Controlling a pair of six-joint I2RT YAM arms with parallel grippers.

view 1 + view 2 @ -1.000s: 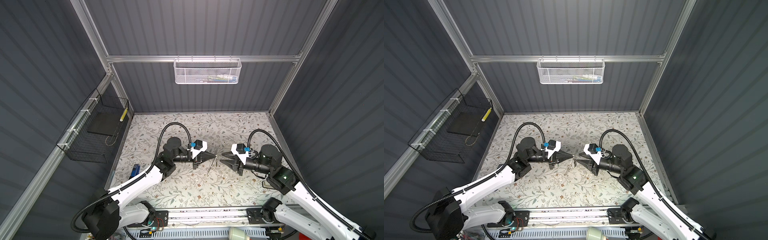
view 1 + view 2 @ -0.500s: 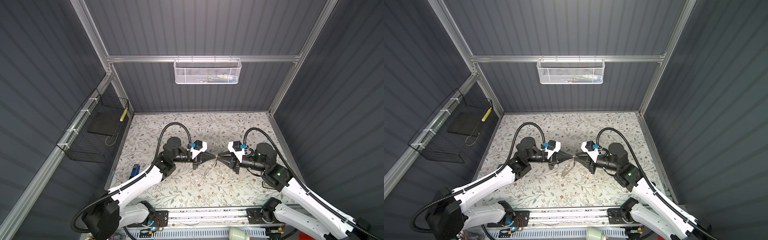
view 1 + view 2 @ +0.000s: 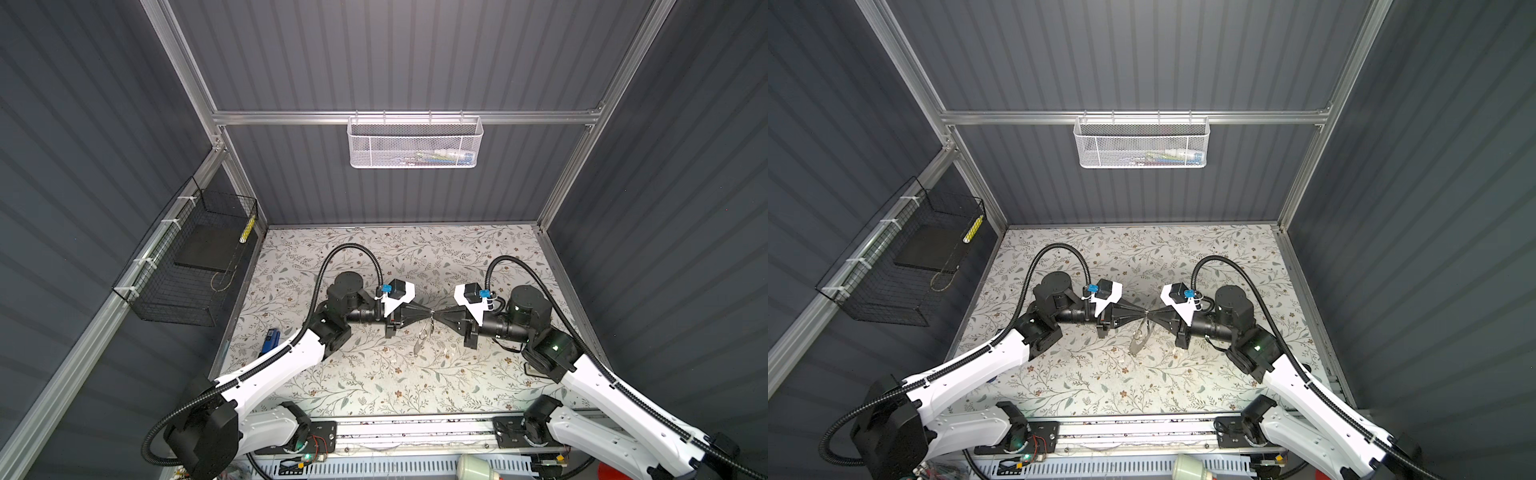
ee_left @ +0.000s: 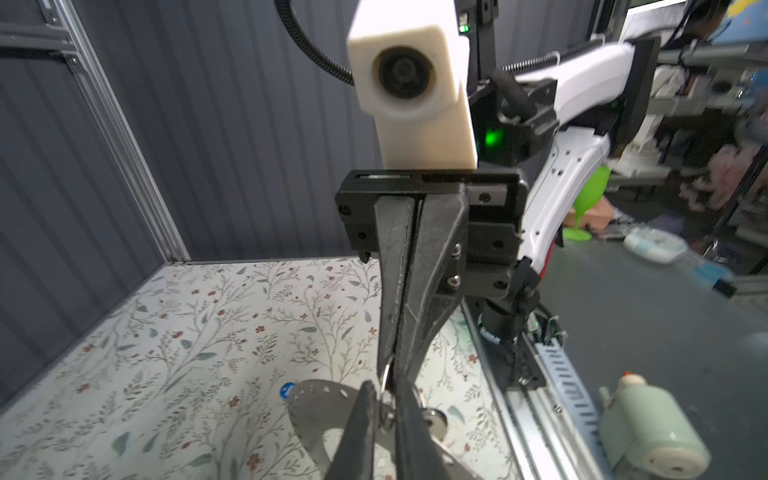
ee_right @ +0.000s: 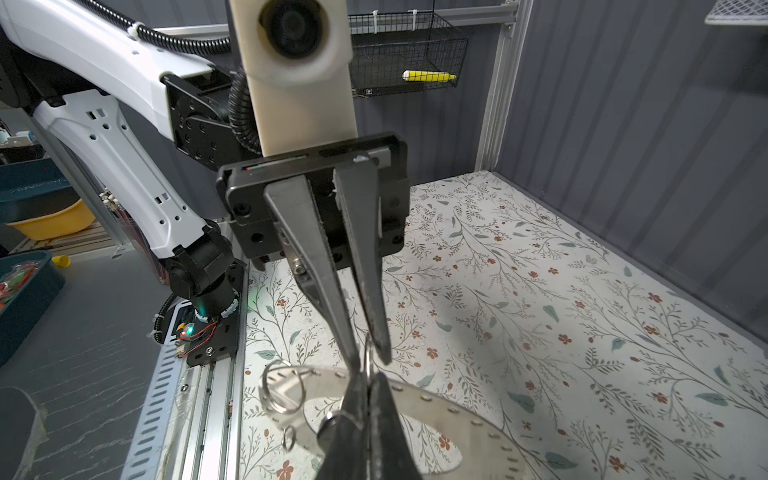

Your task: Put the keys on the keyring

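Both grippers meet tip to tip above the middle of the mat, the left gripper facing the right gripper. Under the tips hangs the keyring, a flat grey band with small holes. My right gripper is shut at the band's upper edge, where a thin wire loop stands up. The left gripper has its fingers slightly apart around that loop. Two small split rings hang on the band. A small blue bit peeks past the band's edge. I cannot make out the keys.
A blue block lies on the floral mat by the left wall. A black wire basket hangs on the left wall and a white mesh basket on the back wall. The arm rail runs along the front.
The right gripper has moved left to meet the left gripper's tips and has shut there. The left gripper's fingers have parted a little. The keyring still hangs below them.
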